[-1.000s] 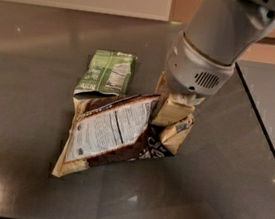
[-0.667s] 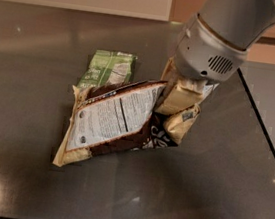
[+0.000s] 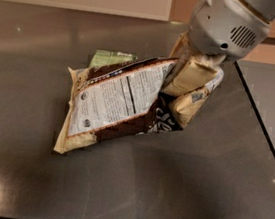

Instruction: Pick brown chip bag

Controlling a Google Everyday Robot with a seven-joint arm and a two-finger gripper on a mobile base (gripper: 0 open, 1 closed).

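Observation:
The brown chip bag (image 3: 118, 104) is dark brown with cream edges and a white label panel facing the camera. It hangs tilted, its right end raised and its lower left corner near or on the dark counter (image 3: 131, 191). My gripper (image 3: 188, 90) is shut on the bag's right end, its cream fingers (image 3: 188, 77) clamped over the crinkled edge, under the grey wrist (image 3: 229, 23).
A smaller green bag (image 3: 111, 57) lies flat on the counter behind the brown bag, mostly hidden by it. The counter's right edge (image 3: 263, 133) runs diagonally, with a second grey surface beyond. A pale wall panel stands at the back.
The gripper has risen with the brown chip bag. The bag has tipped up and come closer to the camera, now covering most of the green bag.

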